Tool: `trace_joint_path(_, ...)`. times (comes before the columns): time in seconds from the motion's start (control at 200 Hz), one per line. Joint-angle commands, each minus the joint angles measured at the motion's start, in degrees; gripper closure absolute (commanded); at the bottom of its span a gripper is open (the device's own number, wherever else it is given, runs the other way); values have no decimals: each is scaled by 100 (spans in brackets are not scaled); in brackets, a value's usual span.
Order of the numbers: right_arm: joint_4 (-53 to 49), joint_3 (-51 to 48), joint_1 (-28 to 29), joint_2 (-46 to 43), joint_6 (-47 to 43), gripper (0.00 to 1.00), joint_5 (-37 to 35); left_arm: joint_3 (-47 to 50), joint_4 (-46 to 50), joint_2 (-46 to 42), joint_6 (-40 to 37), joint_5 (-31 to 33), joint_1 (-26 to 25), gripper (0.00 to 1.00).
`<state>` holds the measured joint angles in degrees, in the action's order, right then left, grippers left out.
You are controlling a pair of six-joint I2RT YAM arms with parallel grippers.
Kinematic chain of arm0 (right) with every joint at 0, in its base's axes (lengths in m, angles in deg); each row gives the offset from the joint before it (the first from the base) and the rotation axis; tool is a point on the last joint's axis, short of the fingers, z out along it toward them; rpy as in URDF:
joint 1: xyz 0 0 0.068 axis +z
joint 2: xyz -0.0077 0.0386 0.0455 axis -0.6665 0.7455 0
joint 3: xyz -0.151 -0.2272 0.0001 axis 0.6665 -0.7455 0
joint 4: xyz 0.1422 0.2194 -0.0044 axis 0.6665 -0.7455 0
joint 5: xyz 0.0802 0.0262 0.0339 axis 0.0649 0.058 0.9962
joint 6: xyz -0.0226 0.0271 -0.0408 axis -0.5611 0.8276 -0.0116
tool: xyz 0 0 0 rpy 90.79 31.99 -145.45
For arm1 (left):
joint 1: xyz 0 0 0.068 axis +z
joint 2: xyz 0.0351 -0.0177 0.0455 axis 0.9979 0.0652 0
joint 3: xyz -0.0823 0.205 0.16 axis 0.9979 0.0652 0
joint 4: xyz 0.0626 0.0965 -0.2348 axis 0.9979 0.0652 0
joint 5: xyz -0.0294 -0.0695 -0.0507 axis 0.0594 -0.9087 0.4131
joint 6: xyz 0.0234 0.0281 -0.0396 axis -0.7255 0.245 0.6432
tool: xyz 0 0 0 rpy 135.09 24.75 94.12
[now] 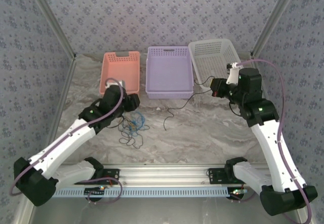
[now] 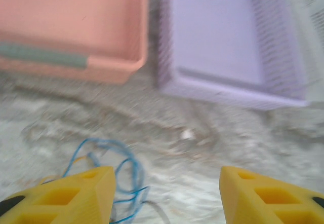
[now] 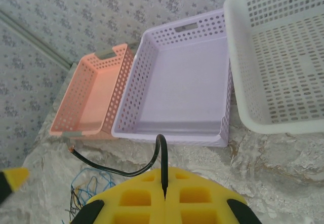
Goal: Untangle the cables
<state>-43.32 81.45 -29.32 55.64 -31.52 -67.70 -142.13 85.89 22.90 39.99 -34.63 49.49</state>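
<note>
A tangle of thin blue, black and tan cables (image 1: pixel 132 127) lies on the marble table in front of the left arm. My left gripper (image 1: pixel 133 103) hovers just behind the tangle. In the left wrist view its yellow fingers (image 2: pixel 76 196) stand apart, so this gripper (image 2: pixel 167 193) is open and empty, with blue cable loops (image 2: pixel 126 168) beside the left finger. My right gripper (image 3: pixel 164 188) is shut on one end of a black cable (image 3: pixel 163 158). That cable (image 1: pixel 177 107) trails left from the right gripper (image 1: pixel 215 87) down to the table.
Three baskets stand in a row at the back: pink (image 1: pixel 121 57), purple (image 1: pixel 169 72) and white (image 1: pixel 215 57). All three look empty. Patterned walls close in the left, back and right sides. An aluminium rail (image 1: pixel 167 172) runs along the near edge.
</note>
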Motion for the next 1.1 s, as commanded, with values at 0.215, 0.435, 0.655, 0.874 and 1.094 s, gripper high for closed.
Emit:
trace_joint_path(0.215,279,-125,287,232,-89,100,63,-1017,-810,780,-83,-1338,-794,45)
trace_joint_path(0.435,265,-146,394,275,-97,100,179,-1262,-1555,1544,-234,-1321,-1362,41)
trace_joint_path(0.655,392,-290,543,269,-19,100,145,-1466,-2415,1894,449,-1296,-1627,33)
trace_joint_path(0.874,441,-327,729,270,32,100,129,-1495,-2802,2231,738,-1382,-1737,32)
trace_joint_path(1.094,438,-464,860,137,59,100,117,-1921,-2716,2629,760,-1385,-1727,42)
